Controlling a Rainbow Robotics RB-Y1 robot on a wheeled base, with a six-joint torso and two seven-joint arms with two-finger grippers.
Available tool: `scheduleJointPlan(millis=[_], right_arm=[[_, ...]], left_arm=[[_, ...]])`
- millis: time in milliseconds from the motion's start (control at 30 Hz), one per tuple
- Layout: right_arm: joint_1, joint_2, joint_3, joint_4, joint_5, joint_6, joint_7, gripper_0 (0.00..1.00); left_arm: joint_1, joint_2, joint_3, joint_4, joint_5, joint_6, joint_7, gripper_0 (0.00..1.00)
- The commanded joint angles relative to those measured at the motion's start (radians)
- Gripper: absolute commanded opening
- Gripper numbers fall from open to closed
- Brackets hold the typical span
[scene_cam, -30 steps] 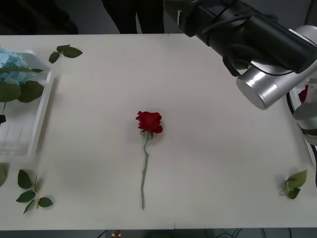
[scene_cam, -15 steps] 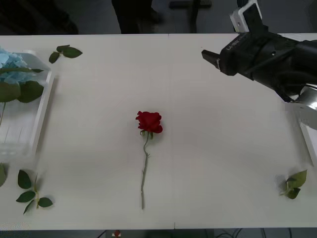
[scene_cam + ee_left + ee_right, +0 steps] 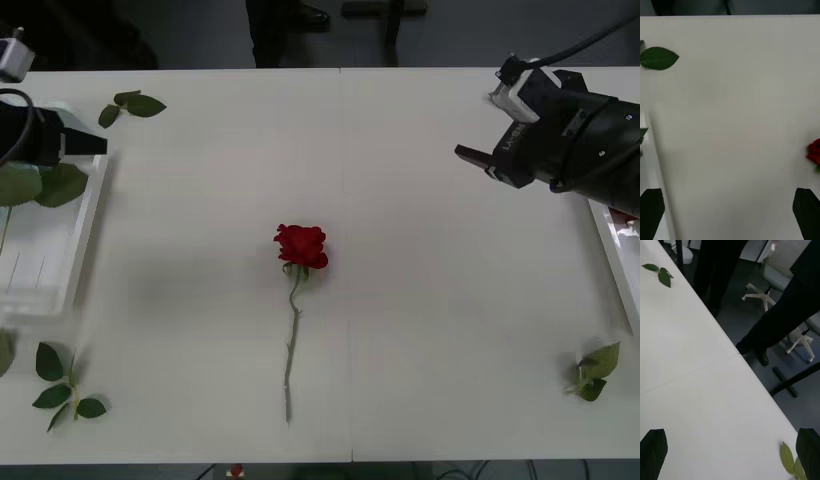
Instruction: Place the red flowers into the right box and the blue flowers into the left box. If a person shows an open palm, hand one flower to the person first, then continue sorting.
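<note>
A: One red artificial rose on a thin green stem [image 3: 301,247] lies loose at mid-table in the front view, bloom toward the far side, stem running toward the robot. Nothing touches it.

B: Trays?

A: Shallow translucent white plastic tray w/ ribbed bottom, i.e. left box [image 3: 82,240], sits at the table's left edge; large green leaves [image 3: 45,185] show in its far end, prob. from blue flowers already sorted. Shallow white plastic tray, i.e. right box [image 3: 615,262], is at the right edge, mostly cut off, w/ a red speck near its far end.

B: Arms, same view?

A: Left gripper [image 3: 85,143] hangs over the left box's far rim. Right gripper [image 3: 472,157] hangs above bare table, just beside the right box's inner side. Both well apart from the rose. Loose green leaf sprigs [image 3: 62,385] are not task items.

B: Right wrist view?

A: Right gripper [image 3: 730,453]: black fingers at both corners, jaws spread, nothing between them. White table and a person's dark trousers beyond the far edge; no open palm seen.

B: Left wrist view?

A: Left gripper [image 3: 730,213]: fingers likewise apart, empty. Rose bloom [image 3: 814,153] peeks in at one edge.

B: Step?

A: Judged: between picks, last red flower pending. Next move calls for the right arm to reach to mid-table, descend w/ jaws across the stem near the bloom, close, then carry to the right box.
</note>
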Motion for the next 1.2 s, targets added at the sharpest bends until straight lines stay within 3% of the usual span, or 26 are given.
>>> scheduleJointPlan(millis=[33,233,533,733,933,1200], right_arm=[[0.02,-0.024,-0.035,-0.025,-0.068,-0.002,0.109,1.0],[0.048,-0.006,-0.104,-0.025,-0.189,0.107,0.263,1.0],[0.054,0.163,-0.384,-0.023,-0.375,0.555,0.487,1.0],[0.049,0.209,-0.563,0.09,-0.601,0.789,0.651,1.0],[0.022,0.184,-0.623,0.23,-0.729,0.923,0.656,1.0],[-0.049,0.123,-0.634,0.405,-0.809,1.067,0.656,1.0]], left_arm=[[-0.1,-0.133,-0.03,-0.027,-0.15,-0.004,0.095,1.0],[-0.151,-0.291,-0.076,-0.028,-0.354,-0.004,0.239,1.0],[-0.134,-0.429,-0.193,-0.198,-0.567,0.125,0.506,1.0],[-0.019,-0.449,-0.32,-0.419,-0.61,0.192,0.696,1.0],[0.096,-0.449,-0.466,-0.576,-0.702,0.221,0.799,1.0],[0.184,-0.438,-0.653,-0.579,-0.925,0.157,0.799,1.0]])
